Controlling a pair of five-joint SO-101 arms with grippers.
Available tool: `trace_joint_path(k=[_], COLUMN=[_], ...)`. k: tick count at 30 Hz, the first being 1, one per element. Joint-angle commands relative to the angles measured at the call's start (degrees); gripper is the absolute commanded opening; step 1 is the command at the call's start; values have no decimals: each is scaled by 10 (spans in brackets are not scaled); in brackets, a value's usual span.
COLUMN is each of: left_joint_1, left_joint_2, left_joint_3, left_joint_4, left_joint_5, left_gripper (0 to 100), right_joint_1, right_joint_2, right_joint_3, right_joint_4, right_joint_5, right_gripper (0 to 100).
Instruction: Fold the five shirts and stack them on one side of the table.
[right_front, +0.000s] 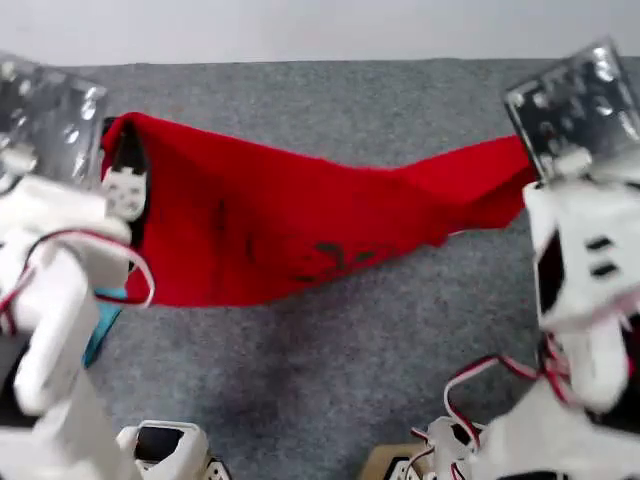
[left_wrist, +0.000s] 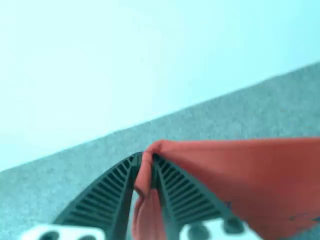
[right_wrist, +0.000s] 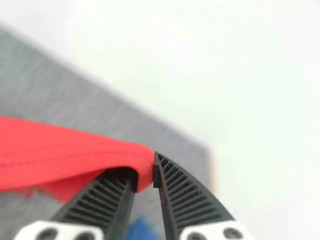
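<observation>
A red shirt with a dark print hangs stretched above the grey table, held up at both ends. My left gripper is shut on one bunched corner of the red shirt; in the high view that gripper sits at the shirt's left end. My right gripper is shut on the hem of the red shirt, and in the high view it pinches the right end. The shirt sags in the middle between the two arms.
The grey felt table top lies under the shirt. A teal cloth edge peeks out beside the left arm. A pale wall rises behind the table's far edge. Arm bases stand along the near edge.
</observation>
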Motion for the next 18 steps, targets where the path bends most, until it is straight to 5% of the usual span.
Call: trace_joint_path(k=[1,9,18], left_joint_1=[2,2,-3], left_joint_2=[-41,-91,-135], left_joint_3=[-18,-17,-18], left_joint_4=[1,43,61], left_joint_5=[7,7,7], left_gripper=[6,6,6], right_joint_1=[29,55,57], right_joint_2=[-14,-14,-15], right_joint_3=[-57,-127,-220], right_joint_4=[-48,-131,-76], right_joint_5=[9,58,123], right_gripper=[10,11,11])
